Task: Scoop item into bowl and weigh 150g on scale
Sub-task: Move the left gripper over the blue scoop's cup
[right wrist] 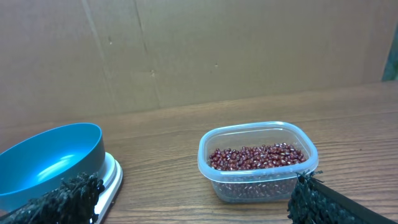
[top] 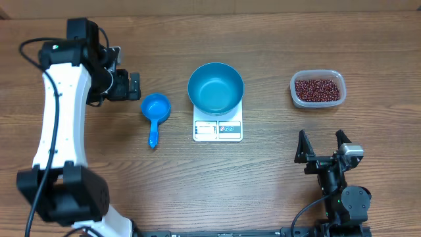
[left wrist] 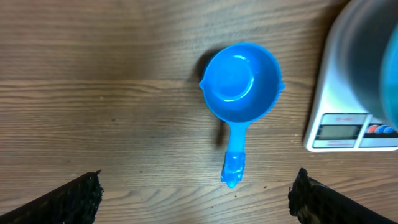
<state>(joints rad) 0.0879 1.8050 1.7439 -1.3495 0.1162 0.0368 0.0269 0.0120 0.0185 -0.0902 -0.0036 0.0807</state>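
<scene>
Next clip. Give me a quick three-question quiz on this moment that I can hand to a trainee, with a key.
1. True or false: the blue bowl sits on the scale.
2. Where are the beans? A) in the bowl B) in the clear tub C) loose on the scale
3. Short answer: is the left gripper or the right gripper nearer the blue scoop, and are its jaws open or shut?
Key: 1 true; 2 B; 3 left, open.
</scene>
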